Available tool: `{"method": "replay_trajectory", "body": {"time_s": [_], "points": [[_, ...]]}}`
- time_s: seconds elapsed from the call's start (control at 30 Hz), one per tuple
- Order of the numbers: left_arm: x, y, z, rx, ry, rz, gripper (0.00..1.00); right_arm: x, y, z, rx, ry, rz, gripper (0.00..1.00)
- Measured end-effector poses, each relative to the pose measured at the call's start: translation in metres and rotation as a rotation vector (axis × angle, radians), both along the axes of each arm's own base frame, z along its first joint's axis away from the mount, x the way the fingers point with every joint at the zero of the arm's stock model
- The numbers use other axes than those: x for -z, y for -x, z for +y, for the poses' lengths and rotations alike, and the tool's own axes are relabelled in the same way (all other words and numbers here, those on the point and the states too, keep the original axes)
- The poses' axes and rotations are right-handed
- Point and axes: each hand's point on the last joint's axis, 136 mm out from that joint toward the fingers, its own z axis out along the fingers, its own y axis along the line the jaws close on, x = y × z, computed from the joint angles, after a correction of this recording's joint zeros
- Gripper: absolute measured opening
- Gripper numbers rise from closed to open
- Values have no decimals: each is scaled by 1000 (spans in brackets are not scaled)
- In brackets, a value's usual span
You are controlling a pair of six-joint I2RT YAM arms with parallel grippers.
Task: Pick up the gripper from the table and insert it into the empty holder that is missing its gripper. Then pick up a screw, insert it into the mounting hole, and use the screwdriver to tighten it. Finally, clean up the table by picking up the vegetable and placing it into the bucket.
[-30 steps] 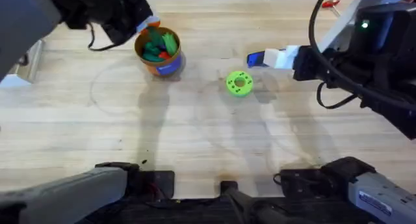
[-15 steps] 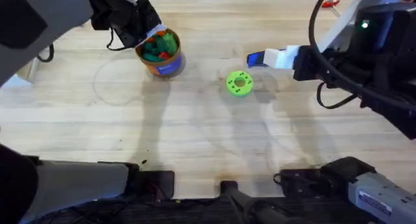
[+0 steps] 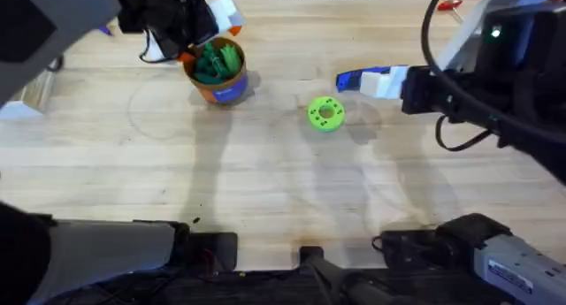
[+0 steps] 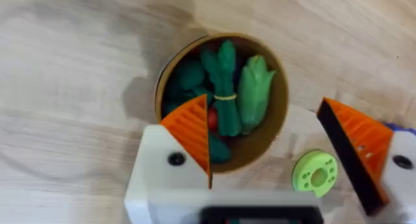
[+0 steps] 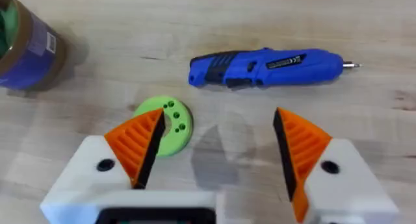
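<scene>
1. The vegetable lies inside the bucket, among other green toy pieces, far-left on the table.
2. The left gripper hangs spread wide and empty directly over the bucket's mouth.
3. The screwdriver lies flat on the wood, near the green disc.
4. The right gripper hovers parted and empty above the disc and screwdriver.
5. The surface is pale wood planking; a red-handled tool rests at the far edge.
</scene>
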Motion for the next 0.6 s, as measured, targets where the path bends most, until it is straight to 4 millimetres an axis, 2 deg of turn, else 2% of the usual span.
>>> {"method": "replay_trajectory", "body": {"time_s": [0.1, 0.17, 0.3, 0.47, 0.6], "points": [[-25, 5, -3, 97, -47, -39, 986, -12, 7, -2, -1, 10, 35, 991], [-43, 15, -10, 195, -76, -63, 986, -25, 11, -3, -1, 15, 52, 991], [-79, 54, -33, 452, -148, -116, 986, -49, 23, -7, -1, 25, 85, 991], [-89, 106, -52, 722, -219, -113, 986, -70, 43, -12, 0, 40, 138, 991], [-86, 123, -53, 813, -249, -87, 985, -83, 50, -15, 13, 22, 125, 992]]}}
